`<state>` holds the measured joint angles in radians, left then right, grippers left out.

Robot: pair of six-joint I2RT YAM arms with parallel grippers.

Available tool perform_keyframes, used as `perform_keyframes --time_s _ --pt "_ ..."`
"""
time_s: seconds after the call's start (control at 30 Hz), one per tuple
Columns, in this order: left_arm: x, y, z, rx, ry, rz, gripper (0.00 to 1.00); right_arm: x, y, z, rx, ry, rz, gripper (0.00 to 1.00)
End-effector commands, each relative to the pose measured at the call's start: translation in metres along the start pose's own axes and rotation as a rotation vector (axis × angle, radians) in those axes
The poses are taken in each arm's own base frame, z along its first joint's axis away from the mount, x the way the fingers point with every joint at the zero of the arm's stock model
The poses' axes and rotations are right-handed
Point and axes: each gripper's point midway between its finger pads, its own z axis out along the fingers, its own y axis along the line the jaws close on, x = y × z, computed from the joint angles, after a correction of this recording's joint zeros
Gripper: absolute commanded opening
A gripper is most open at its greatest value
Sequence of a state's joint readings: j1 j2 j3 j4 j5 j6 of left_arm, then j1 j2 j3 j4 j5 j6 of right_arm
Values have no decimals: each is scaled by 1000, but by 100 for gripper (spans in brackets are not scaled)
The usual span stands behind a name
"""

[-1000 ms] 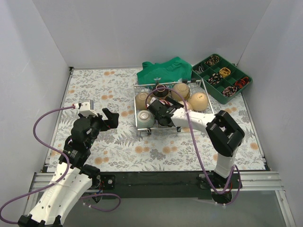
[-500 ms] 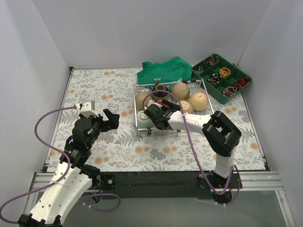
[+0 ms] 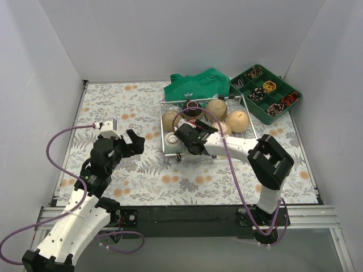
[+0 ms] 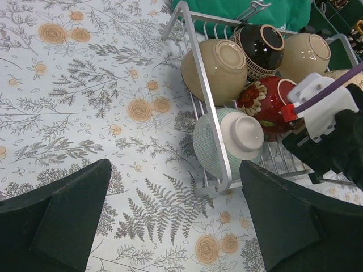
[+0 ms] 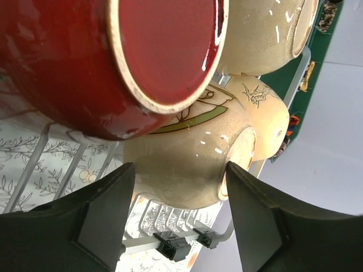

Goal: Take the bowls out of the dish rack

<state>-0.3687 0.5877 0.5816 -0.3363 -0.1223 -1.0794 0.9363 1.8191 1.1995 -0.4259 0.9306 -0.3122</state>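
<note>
The silver wire dish rack stands right of the table's middle and holds several bowls: tan ones, a dark one and a green-white one. My right gripper is inside the rack's front part, open. In the right wrist view its fingers stand either side of a cream bowl, under a red bowl; contact is unclear. My left gripper is open and empty over the cloth, left of the rack. The left wrist view shows it before the rack rail and the green-white bowl.
A green cloth lies behind the rack. A green compartment tray with small items sits at the back right. White walls close the table on three sides. The right arm's purple cable loops over the rack.
The left arm has shifted slightly down and toward the rack. The right gripper has stayed in the rack's front part with only small shifts. No bowl has left the rack.
</note>
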Motion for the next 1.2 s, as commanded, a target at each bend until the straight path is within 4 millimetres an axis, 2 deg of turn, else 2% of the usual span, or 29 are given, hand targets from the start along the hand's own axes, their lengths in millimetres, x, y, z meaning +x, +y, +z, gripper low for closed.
perform_keyframes --time_s 0.0,0.13,0.2,0.23,0.33,0.4,0.67,0.73,0.83,0.97,1.17 --pt "1 -5 2 16 17 0 98 -7 -6 -17 -80 -51 83 32" --pt "2 -8 5 26 32 0 98 -8 -5 -18 -93 -59 106 34" --pt "3 -7 6 24 36 7 98 -6 2 -15 -108 -49 106 42" --pt "4 -7 7 25 40 9 98 -5 4 -15 -114 -46 108 51" --pt "5 -6 6 27 38 12 98 0 12 -14 -127 -32 108 65" --pt "4 -7 4 33 29 11 98 1 15 -14 -134 -29 106 68" --pt "1 -7 1 36 8 15 98 15 20 -9 -103 26 54 70" --pt "0 -7 0 37 2 14 98 16 17 -8 -72 37 52 75" --pt "-1 -7 -1 37 -3 12 98 13 17 -7 -57 36 45 79" --pt "-2 -7 -3 41 -10 12 98 -2 12 -19 -28 5 36 81" --pt "-4 -6 -4 34 -21 12 98 -3 6 -22 10 13 2 83"
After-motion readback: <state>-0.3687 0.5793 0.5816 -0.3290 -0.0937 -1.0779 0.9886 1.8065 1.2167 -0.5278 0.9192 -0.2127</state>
